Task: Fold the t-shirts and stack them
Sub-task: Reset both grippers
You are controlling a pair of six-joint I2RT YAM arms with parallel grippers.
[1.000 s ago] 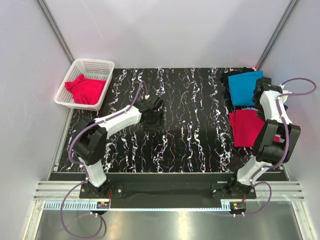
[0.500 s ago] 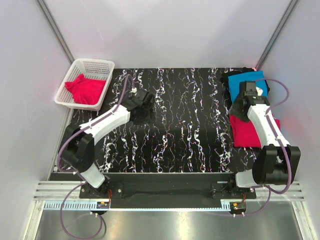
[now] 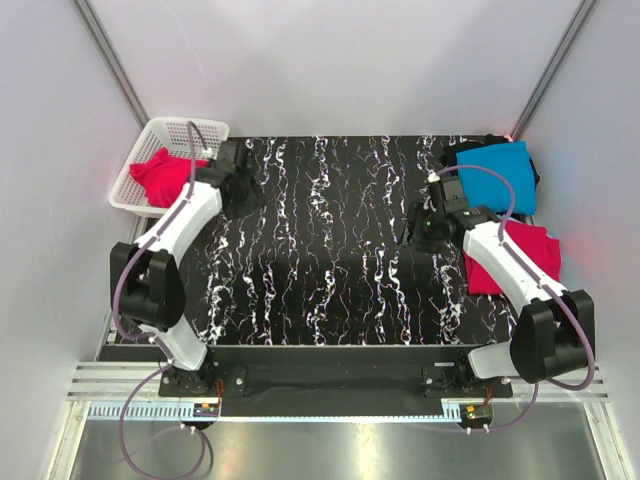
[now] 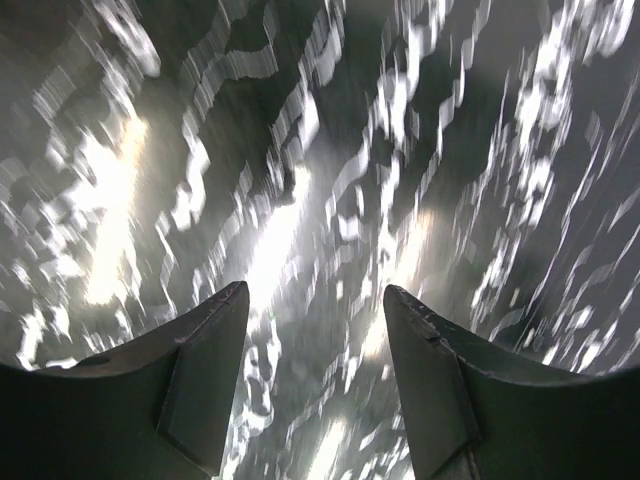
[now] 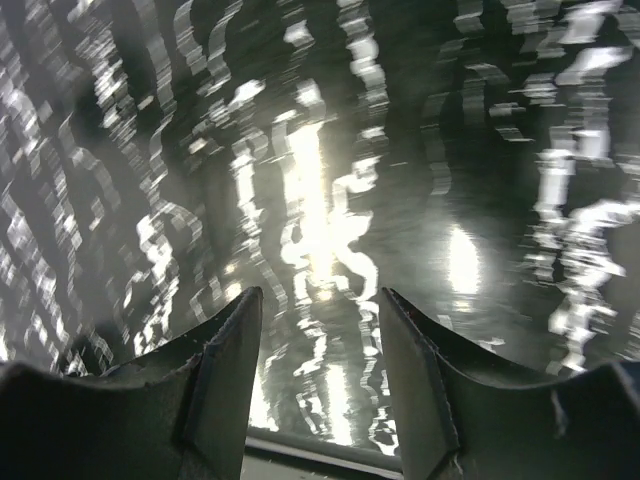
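Tabletop of glossy black sheet veined in white (image 3: 340, 290) lies inside a booth with plain pale walls (image 3: 330, 60). At its far left corner sits a white plastic mesh basket (image 3: 208, 128) holding a crumpled crimson-red cloth t-shirt (image 3: 165, 180). Along the right edge lie a folded sky-blue t-shirt (image 3: 497, 175), a smooth rectangle, and just nearer a folded crimson-red t-shirt (image 3: 535, 255). The left gripper (image 4: 315, 290) hangs beside the basket and the right gripper (image 5: 320, 292) just left of the folded shirts. Both have dark fingers spread apart over bare tabletop, gripping nothing.
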